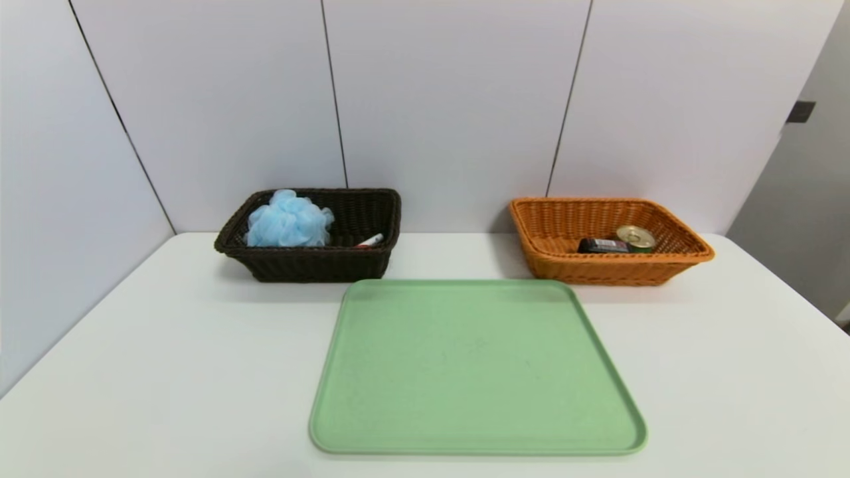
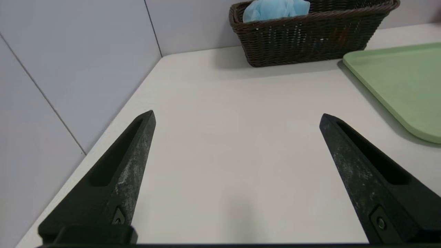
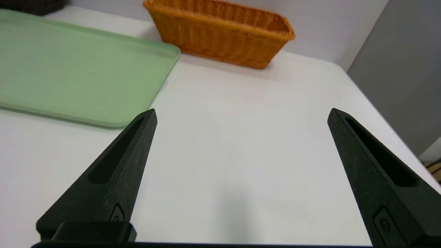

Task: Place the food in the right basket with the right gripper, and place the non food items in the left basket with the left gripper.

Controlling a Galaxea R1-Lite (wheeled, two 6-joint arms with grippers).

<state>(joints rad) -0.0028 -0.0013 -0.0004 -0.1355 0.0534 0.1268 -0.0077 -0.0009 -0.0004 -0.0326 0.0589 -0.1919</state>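
Two baskets behind the tray [image 1: 478, 365] are already filled, pouf [image 1: 289, 220] and marker [image 1: 369, 241] in the dark basket [image 1: 312, 262], tin [image 1: 635, 237] and black box [image 1: 603, 245] in the orange basket [image 1: 611, 269], so the left gripper [image 2: 237, 119] and right gripper [image 3: 241, 115] are held wide open, empty, near the tray.

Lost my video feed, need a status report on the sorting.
Left gripper and right gripper open, empty, over bare table. Pouf and marker in dark basket; tin and black box in orange basket. Tray bare; nothing blocking.

Left claw [image 2: 237, 117], right claw [image 3: 241, 113]: spread, empty.
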